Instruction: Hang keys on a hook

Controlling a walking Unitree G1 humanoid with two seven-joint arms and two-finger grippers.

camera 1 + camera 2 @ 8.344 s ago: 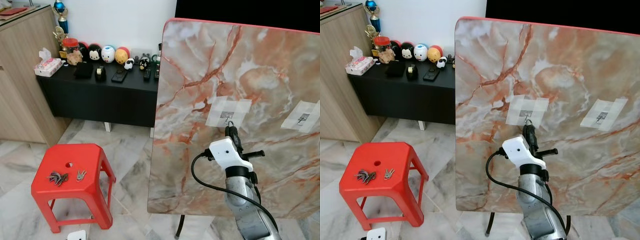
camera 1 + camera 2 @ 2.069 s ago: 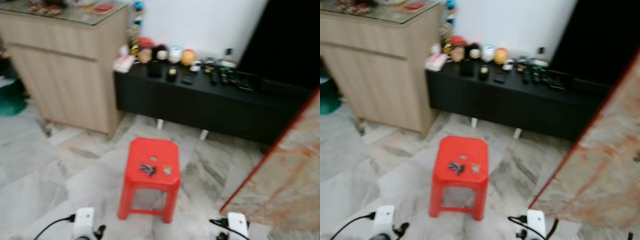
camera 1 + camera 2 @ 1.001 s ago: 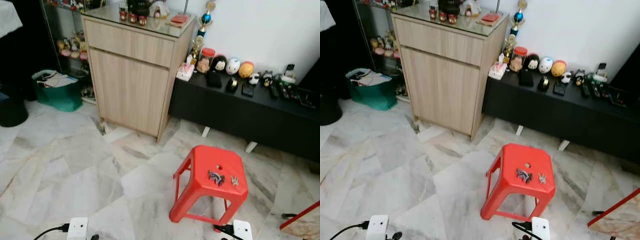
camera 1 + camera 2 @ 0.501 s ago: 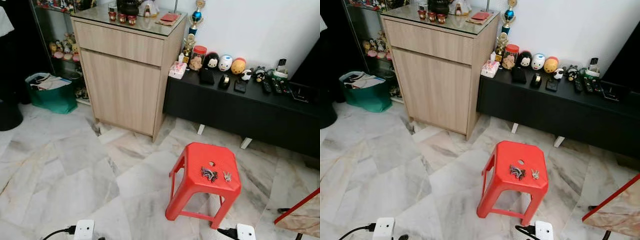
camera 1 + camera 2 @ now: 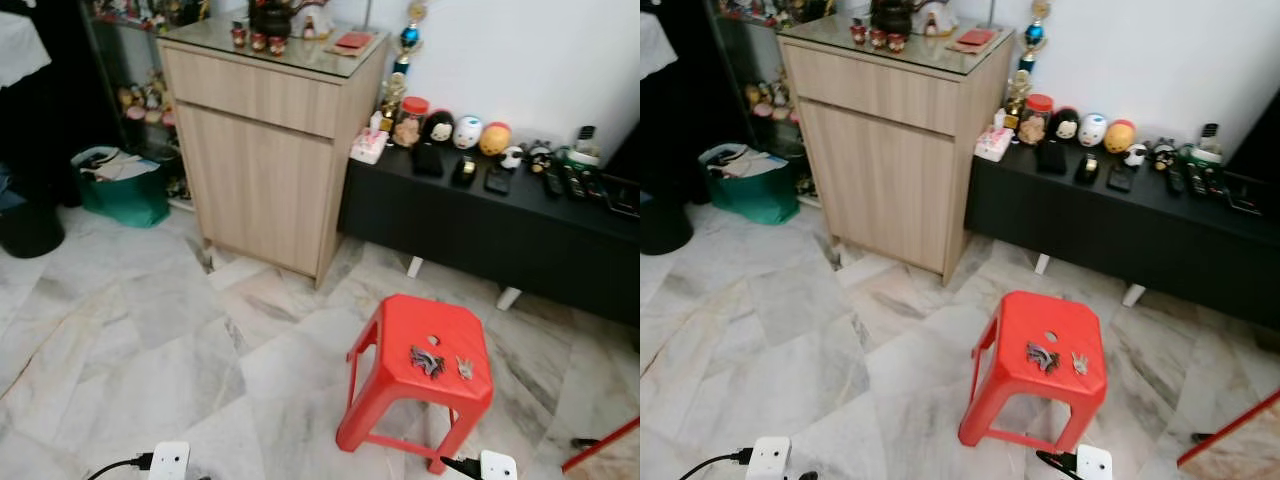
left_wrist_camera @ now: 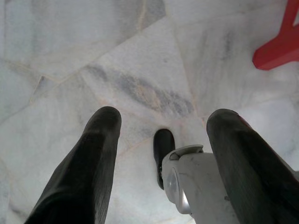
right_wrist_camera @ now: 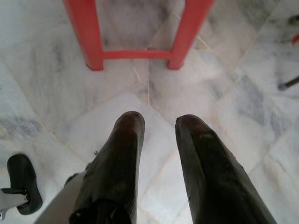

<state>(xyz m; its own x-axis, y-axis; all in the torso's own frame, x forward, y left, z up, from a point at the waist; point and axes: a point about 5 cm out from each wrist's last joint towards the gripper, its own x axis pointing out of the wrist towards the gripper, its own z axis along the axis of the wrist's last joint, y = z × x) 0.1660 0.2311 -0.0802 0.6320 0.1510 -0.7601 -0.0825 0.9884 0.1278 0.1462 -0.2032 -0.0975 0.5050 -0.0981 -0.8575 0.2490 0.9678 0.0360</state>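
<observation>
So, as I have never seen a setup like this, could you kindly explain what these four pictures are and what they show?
They come from a walking humanoid robot meant to hang keys on a hook. The two wide pictures are its head camera's two eyes, looking down at a red stool on a marble floor. Two bunches of keys lie on the stool's seat. Behind stand a wooden cabinet and a low black sideboard carrying small figurines. The other two pictures come from cameras on the wrists, each looking along that gripper's two black fingers at the floor. The left gripper is open. The right gripper has only a narrow gap, near the stool's legs. Both hold nothing.
</observation>
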